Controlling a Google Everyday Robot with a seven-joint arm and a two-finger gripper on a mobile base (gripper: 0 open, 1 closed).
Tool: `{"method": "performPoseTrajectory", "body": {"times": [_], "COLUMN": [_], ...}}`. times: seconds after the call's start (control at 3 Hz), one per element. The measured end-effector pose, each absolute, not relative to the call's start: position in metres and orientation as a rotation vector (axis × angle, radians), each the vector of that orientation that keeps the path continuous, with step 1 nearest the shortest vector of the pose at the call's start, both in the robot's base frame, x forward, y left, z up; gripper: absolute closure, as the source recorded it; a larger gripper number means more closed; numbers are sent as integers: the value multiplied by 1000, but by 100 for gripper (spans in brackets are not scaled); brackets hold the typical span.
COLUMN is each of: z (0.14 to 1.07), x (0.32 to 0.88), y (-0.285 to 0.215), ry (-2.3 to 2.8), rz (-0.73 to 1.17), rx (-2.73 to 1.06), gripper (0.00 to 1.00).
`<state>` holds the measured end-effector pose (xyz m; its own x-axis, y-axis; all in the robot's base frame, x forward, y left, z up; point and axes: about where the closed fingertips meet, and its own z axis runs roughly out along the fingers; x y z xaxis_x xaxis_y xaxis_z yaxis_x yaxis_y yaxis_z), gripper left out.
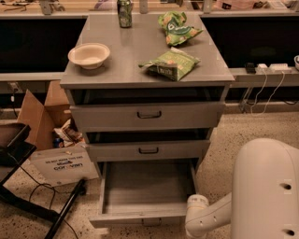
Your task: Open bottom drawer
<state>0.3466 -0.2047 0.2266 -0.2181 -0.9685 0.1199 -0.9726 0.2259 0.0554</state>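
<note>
The bottom drawer (145,187) of the grey metal cabinet (145,79) stands pulled out towards me, with its plain grey tray interior showing and nothing in it. Its narrow front panel (138,218) is low in the view, and the small dark handle (150,223) barely shows at the bottom edge. The mid-sized drawer (148,151) and the tall drawer (148,115) above it sit slightly ajar. My white arm (205,215) reaches in from the bottom right, just right of the open drawer's front corner. My gripper is in view at the bottom, with only its fingers below the frame.
On the cabinet top are a cream bowl (88,55), a green can (124,11) and two green snack bags (170,64) (177,28). A cardboard box (39,112), a white box (65,164) and a black stand (28,200) are on the left. Cables (268,88) hang on the right.
</note>
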Motion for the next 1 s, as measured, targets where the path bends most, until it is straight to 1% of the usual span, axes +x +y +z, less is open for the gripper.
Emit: {"method": "performPoseTrajectory", "body": {"times": [0.33, 0.67, 1.0], "z": [236, 233, 209], "x": [385, 419, 449], "y": [-172, -154, -154], "ry": [-2288, -2244, -2227], "rz": [107, 112, 60], "rx": [2076, 2178, 2205], "gripper": [0, 0, 0]}}
